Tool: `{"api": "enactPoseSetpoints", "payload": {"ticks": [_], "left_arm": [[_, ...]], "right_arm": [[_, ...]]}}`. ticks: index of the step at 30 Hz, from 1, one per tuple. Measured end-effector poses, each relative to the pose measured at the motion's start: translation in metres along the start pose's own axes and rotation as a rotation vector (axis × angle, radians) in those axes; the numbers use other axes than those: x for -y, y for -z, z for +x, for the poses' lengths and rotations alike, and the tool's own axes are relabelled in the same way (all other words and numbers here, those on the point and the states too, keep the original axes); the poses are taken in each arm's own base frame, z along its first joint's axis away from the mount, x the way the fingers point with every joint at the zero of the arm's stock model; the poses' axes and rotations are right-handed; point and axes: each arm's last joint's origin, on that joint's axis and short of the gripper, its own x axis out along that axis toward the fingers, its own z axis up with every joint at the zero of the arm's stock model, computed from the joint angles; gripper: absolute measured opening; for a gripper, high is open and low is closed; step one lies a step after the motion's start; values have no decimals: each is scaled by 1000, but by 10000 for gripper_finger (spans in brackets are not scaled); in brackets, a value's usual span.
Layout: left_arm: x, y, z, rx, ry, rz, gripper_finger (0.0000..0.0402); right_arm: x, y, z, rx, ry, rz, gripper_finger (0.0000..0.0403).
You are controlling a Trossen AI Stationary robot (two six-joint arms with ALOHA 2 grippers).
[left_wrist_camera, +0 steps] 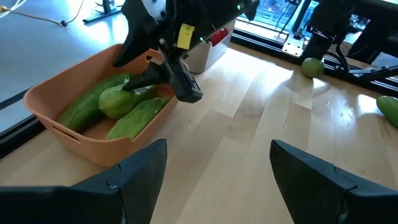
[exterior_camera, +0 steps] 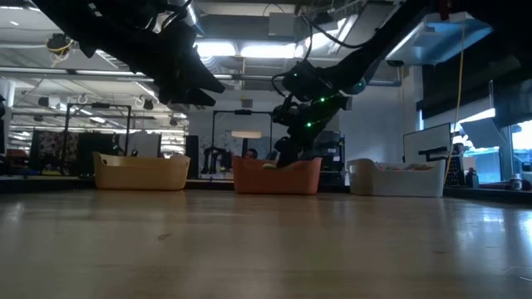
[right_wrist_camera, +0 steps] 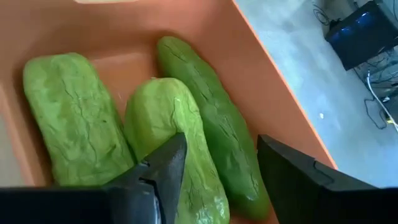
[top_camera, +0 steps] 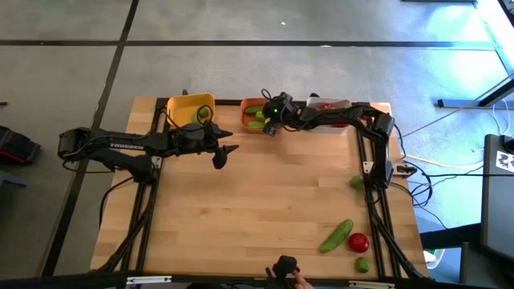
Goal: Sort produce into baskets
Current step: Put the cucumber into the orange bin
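The orange basket (top_camera: 250, 105) (left_wrist_camera: 74, 127) holds three green cucumbers (right_wrist_camera: 74, 124) lying side by side on its floor. My right gripper (right_wrist_camera: 217, 162) (left_wrist_camera: 163, 87) reaches in over them from the table's right, slanting down. It has just closed on a cucumber, with its fingertips at the middle cucumber (right_wrist_camera: 165, 112) and the dark one (right_wrist_camera: 211, 118). My left gripper (left_wrist_camera: 217, 168) (top_camera: 223, 152) hangs open over bare wood near the yellow basket (top_camera: 191, 110). The white basket (left_wrist_camera: 208, 46) stands beside the orange one, partly under the right arm.
Near the table's right front corner lie a cucumber (top_camera: 336, 235), a red tomato (top_camera: 358, 242) and a lime (top_camera: 363, 263). Another lime (top_camera: 356, 182) lies at the right edge. The three baskets stand in a row along the far edge.
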Motion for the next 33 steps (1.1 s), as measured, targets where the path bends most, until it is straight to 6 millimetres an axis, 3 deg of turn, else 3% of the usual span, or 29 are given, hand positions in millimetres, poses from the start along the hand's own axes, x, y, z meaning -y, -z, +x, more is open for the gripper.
{"api": "enactPoseSetpoints", "payload": {"ticks": [6,10,15,20,27,33], "left_arm": [[0,0,0,1,-3,-1,281],[0,0,0,1,-4,-1,281],[0,0,0,1,-5,-1,281],[0,0,0,1,-6,-1,281],[0,1,0,-7,-7,1,281],[-1,2,0,-16,-10,5,281]], "right_arm": [[1,-1,-2,4,2,-25,193],[4,-9,-21,8,7,-49,193],[8,-33,-77,80,-8,-62,193],[-2,-35,-137,32,-140,-72,193],[-28,-20,-205,-115,-438,-4,193],[-59,1,-243,-309,-555,-37,193]]}}
